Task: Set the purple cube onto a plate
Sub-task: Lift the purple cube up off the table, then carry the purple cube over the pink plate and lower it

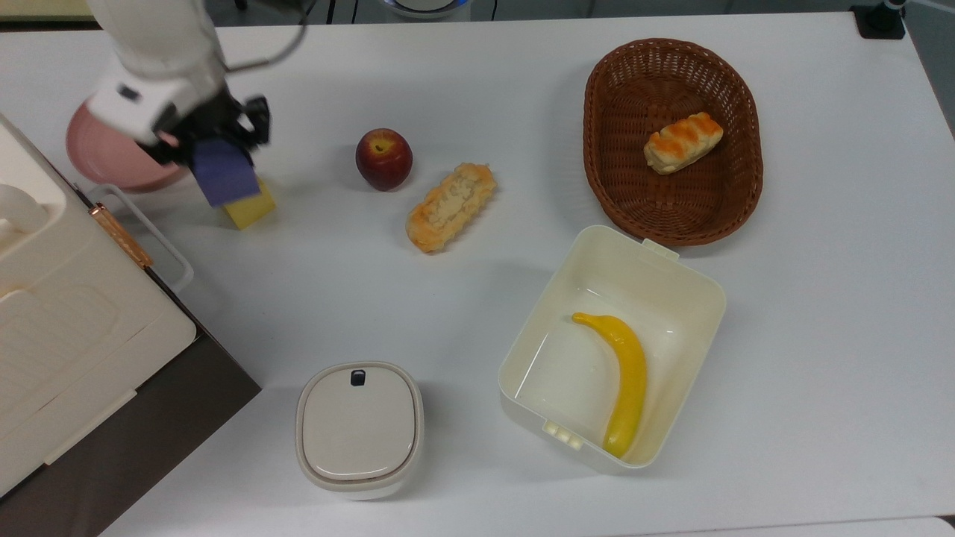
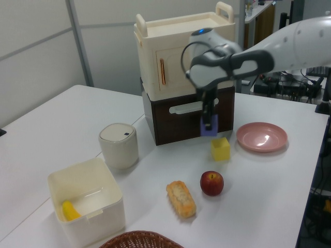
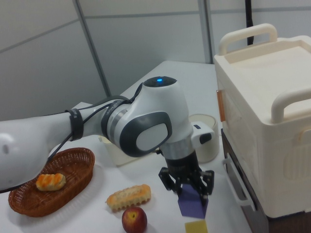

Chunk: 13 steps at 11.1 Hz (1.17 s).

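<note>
While your gripper [image 2: 208, 123] clamped the small matte purple cube [image 2: 209, 126] | it hung above the yellow cube [image 2: 220, 149] | glossy round pink plate [image 2: 261, 137] was near, so height avoided collision.

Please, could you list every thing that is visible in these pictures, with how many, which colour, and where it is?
purple cube: 1, blue-violet, held in the air above the yellow cube
plate: 1, pink, top view's upper left
yellow cube: 1, yellow, on the table beside the plate
apple: 1, red, centre-left
bread roll: 1, golden, right of the apple
basket: 1, brown wicker, upper right, holding a pastry
open box: 1, cream, holding a yellow banana
lidded container: 1, cream, bottom centre
cabinet: 1, cream on a dark base, top view's left edge
table: 1, white
hand: 1, black, shut on the purple cube
</note>
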Each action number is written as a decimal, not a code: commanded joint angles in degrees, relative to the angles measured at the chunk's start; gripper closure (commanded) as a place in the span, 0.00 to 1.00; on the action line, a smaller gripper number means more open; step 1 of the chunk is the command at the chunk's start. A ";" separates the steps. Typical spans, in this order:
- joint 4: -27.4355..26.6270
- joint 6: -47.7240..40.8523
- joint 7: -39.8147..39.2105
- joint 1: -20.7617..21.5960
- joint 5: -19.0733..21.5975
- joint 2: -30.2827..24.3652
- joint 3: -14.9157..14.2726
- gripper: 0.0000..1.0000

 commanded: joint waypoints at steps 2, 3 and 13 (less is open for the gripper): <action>-5.41 -1.96 -13.01 -9.40 -0.77 -6.23 0.23 0.63; -6.11 -1.96 -16.71 -11.95 -0.77 -6.32 0.23 0.63; -5.76 -1.08 -25.54 -20.94 -0.60 -4.83 0.23 0.00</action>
